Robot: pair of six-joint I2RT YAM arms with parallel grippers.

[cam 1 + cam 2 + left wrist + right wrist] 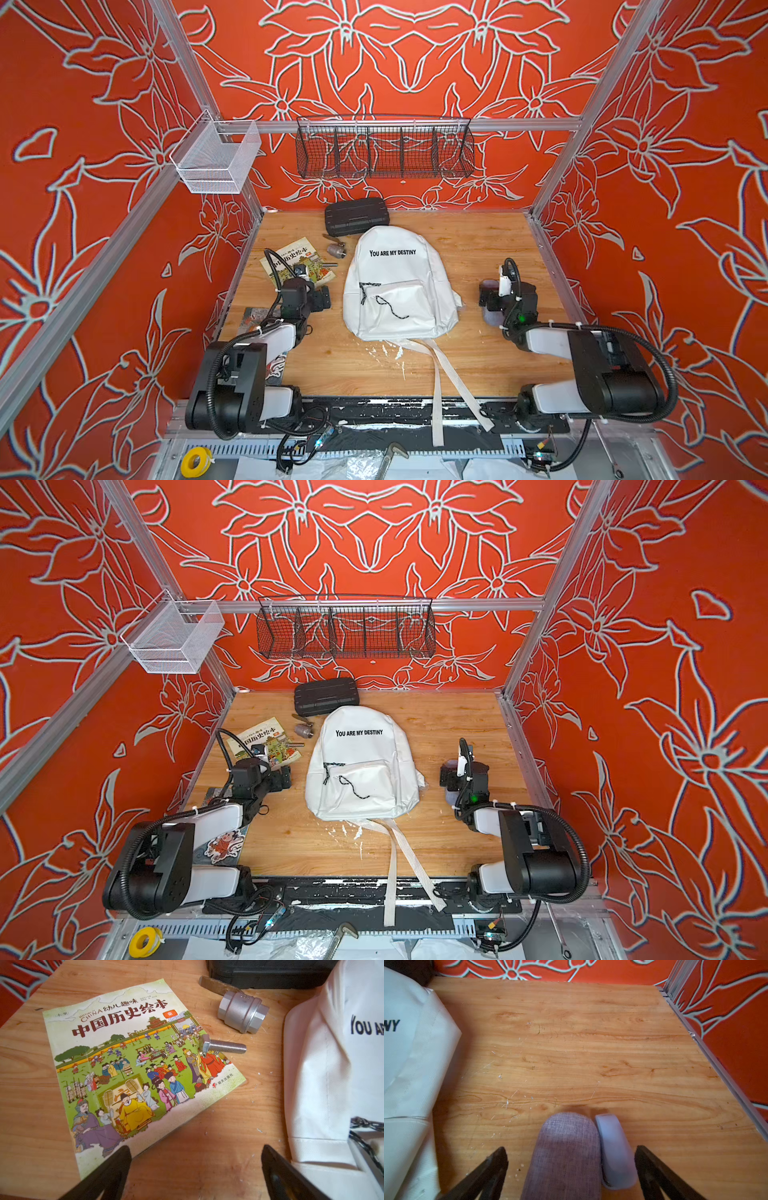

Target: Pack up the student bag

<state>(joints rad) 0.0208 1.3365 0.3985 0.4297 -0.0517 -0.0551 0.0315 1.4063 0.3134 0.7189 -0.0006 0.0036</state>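
The backpack [399, 286] lies flat at the middle of the counter [478, 249], print side up, its straps [440, 374] trailing over the front edge; in both top views it shows whole, while each wrist view cuts it off, with only "YOU A" legible in the left wrist view and "NY" in the right. The left hand [196, 1150] has its fingers spread wide apart with nothing between them, above bare counter between the corner of a picture book [133, 1068] and the backpack; in a top view the arm covers part of that book [297, 266]. The left wrist view resolves a bolt [224, 1046] whose head rests on the book cover and a steel pipe fitting [243, 1012]; the black case [270, 972] is cut off at the frame edge, and a brown metal piece [216, 985] beside it cannot be identified. The right hand [571, 1149] also stands spread apart; a grey fabric item [566, 1153] with a lilac part [614, 1151] lies between the fingers, ungripped, its near end out of frame and its kind unclear; in the top views the hand hides most of it. A printed card [220, 845] lies half hidden under the left arm.
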